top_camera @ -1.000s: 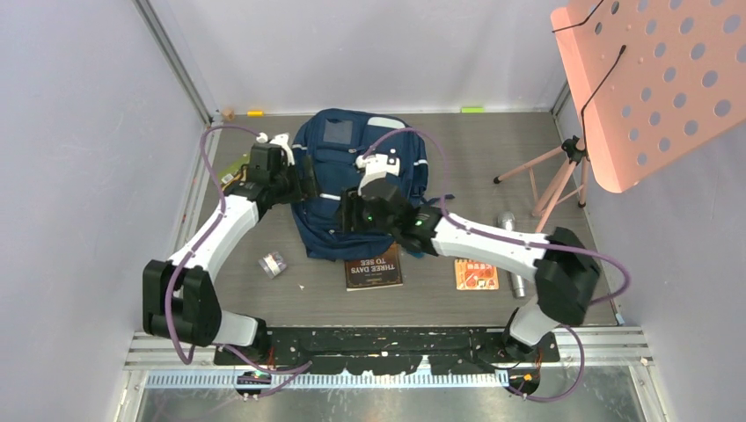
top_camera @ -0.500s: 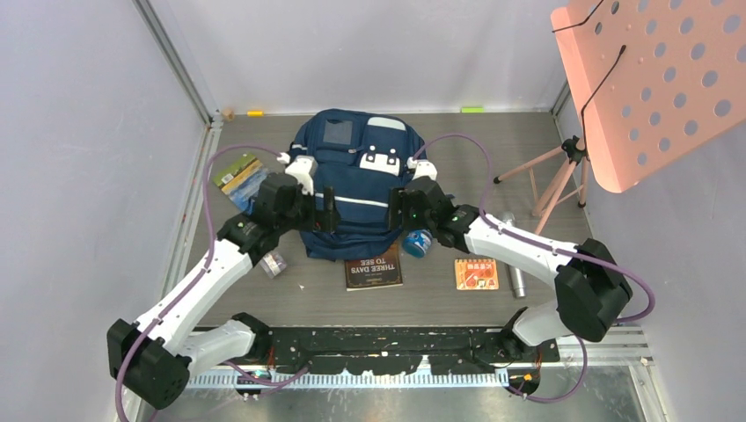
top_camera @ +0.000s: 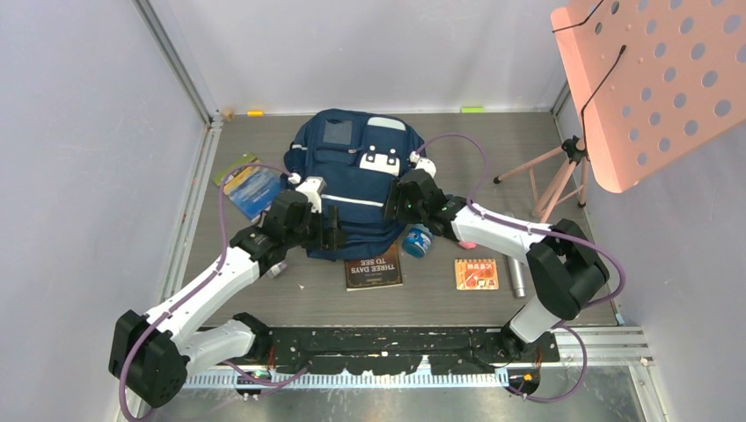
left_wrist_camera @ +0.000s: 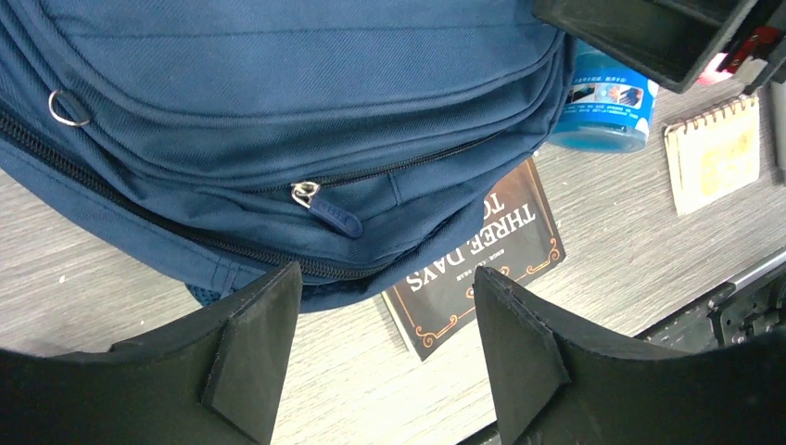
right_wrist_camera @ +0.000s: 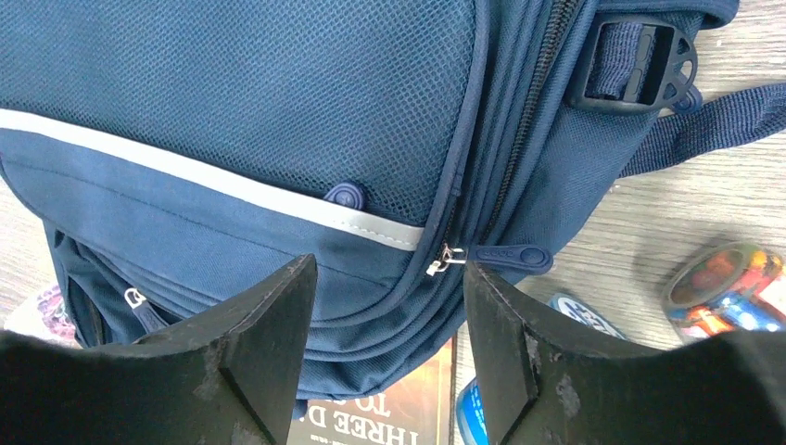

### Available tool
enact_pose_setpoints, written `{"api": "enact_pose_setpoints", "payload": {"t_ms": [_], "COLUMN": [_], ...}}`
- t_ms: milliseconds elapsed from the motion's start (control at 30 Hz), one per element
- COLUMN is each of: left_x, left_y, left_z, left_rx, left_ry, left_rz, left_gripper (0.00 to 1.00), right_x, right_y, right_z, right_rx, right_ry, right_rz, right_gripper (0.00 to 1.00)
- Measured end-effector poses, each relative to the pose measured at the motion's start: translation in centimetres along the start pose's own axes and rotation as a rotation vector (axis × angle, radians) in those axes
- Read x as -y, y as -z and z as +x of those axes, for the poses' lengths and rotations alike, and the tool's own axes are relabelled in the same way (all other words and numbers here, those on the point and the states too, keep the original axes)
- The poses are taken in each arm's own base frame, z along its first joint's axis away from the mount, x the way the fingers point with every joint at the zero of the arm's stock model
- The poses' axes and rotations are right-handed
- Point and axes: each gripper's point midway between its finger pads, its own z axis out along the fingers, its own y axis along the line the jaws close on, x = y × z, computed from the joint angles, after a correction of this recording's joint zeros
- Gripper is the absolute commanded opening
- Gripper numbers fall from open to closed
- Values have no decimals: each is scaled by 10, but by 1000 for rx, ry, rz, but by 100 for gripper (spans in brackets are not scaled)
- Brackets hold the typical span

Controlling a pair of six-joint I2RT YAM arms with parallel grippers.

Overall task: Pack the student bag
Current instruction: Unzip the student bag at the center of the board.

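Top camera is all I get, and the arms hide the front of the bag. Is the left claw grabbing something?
Observer: No. The left wrist view shows the left claw open and empty over the student bag. A small zipper pull sits just ahead of its fingers.
Operator: Ooh! Does the right claw have one too?
Observer: Nearly. In the right wrist view the right claw is open and empty as well. A navy zip tab lies on the bag's side, just past one finger rather than in the gap.
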Motion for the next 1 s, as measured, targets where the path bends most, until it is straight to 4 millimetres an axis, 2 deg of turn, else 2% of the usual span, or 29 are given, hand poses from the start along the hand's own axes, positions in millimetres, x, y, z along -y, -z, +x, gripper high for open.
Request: {"api": "enact_pose_setpoints", "payload": {"t_ms": [300, 633, 700, 767, 800, 833, 900, 1000], "left_x": [5, 7, 7, 7, 6, 6, 4, 0], "left_y": [-1, 0, 0, 0, 0, -1, -3, -6], "left_z": [-9, -9, -9, -9, -8, -8, -6, -4], "left_rx": [36, 40, 40, 38, 36, 34, 26, 13], "left_ry": [-1, 27, 25, 20, 18, 16, 7, -4], "left_rz": [19, 23, 24, 22, 21, 20, 12, -10], "left_gripper": [65, 65, 65, 65, 65, 65, 65, 65], "right_x": [-4, 5, 7, 6, 4, 3, 0, -3], "right_y": [-15, -29, -36, -45, -48, -50, -51, -51], "right_z": [-8, 0, 5, 7, 6, 5, 1, -2], "right_rx": [18, 3, -10, -23, -27, -29, -27, -23], "right_ry": [-73, -185, -185, -183, -183, -181, -193, -208], "right_rz": [28, 104, 116, 126, 128, 131, 129, 127], "right_gripper": [55, 54, 49, 31, 26, 15, 3, 1]}}
